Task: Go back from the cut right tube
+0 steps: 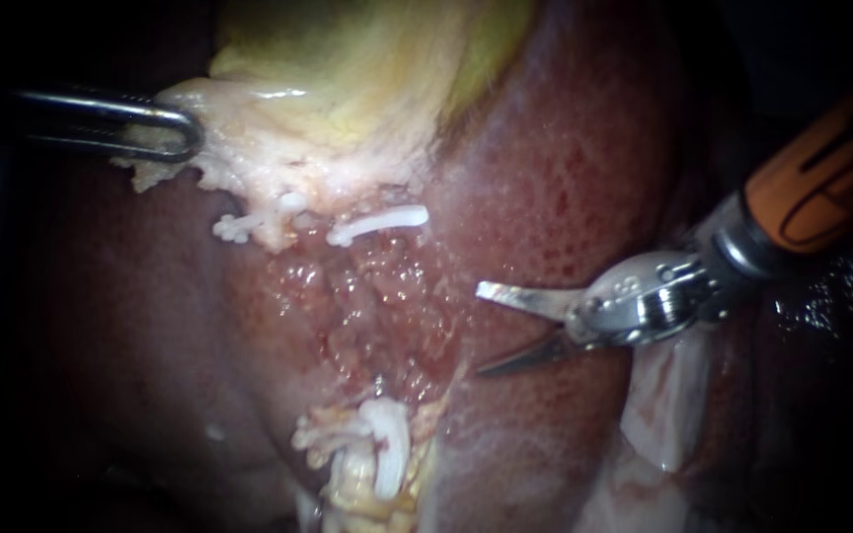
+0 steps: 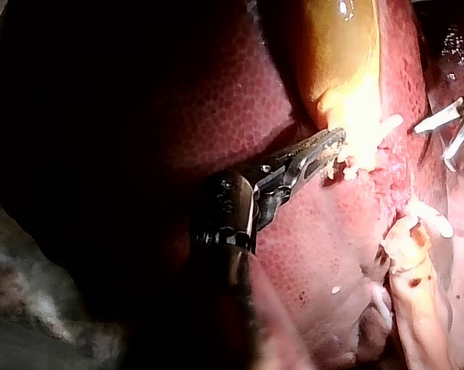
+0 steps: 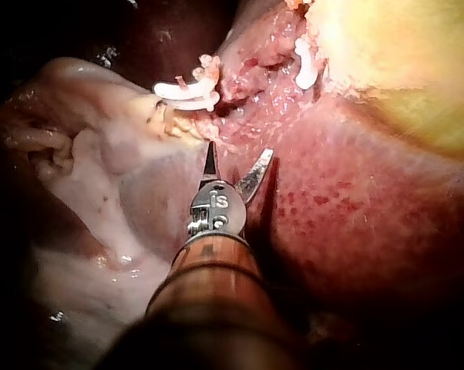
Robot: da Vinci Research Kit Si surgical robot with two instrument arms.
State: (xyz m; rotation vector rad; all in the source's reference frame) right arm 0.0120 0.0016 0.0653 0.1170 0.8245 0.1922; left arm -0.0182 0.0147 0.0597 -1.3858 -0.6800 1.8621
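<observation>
The yellow gallbladder [image 1: 367, 69] lies over the red liver [image 1: 565, 188]. My left instrument [image 1: 175, 138] is shut on the gallbladder's pale lower edge, as the left wrist view also shows [image 2: 334, 143]. White clips sit on stumps under that edge [image 1: 379, 222] and on stumps lower down [image 1: 387, 454]; raw tissue lies bare between them. My right instrument [image 1: 481, 331], with two blades, stands open to the right of this gap, touching nothing. In the right wrist view its blades [image 3: 240, 152] gape just short of the clips [image 3: 186, 92].
A second white clip [image 1: 244, 225] sits left of the upper one. Pale loose tissue [image 1: 663, 405] lies under the right instrument's shaft. Dark liver fills the left side.
</observation>
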